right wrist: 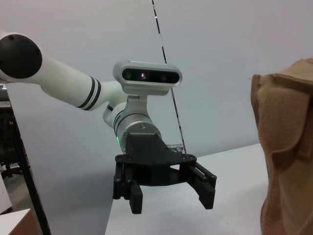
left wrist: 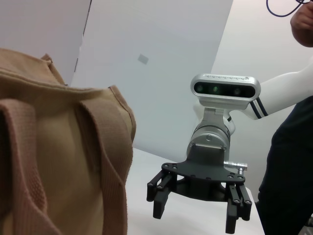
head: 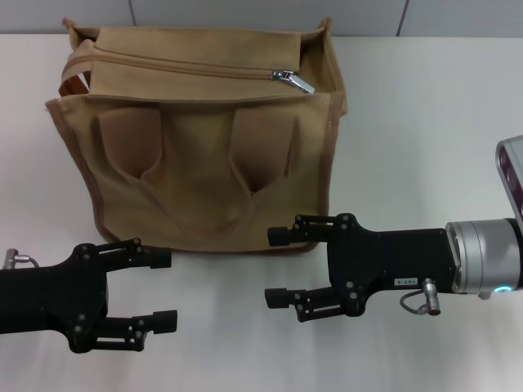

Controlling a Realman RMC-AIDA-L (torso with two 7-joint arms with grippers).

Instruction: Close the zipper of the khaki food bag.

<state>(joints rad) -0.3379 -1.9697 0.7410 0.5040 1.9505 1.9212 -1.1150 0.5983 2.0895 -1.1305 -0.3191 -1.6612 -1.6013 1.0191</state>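
The khaki food bag [head: 204, 155] stands upright at the back middle of the white table, its two handle straps hanging on the front. Its zipper [head: 188, 67] runs across the top panel, with the silver pull tab [head: 292, 80] near the right end. My left gripper [head: 167, 290] is open and empty in front of the bag's lower left. My right gripper [head: 274, 267] is open and empty just in front of the bag's lower right corner. The left wrist view shows the bag [left wrist: 54, 161] and the right gripper [left wrist: 195, 208]. The right wrist view shows the left gripper [right wrist: 171, 193] and the bag's edge [right wrist: 286, 147].
The white table [head: 425, 122] stretches to the right of the bag and in front of it. A pale wall rises behind the bag. A person in dark clothes [left wrist: 288, 161] stands at the table's far side in the left wrist view.
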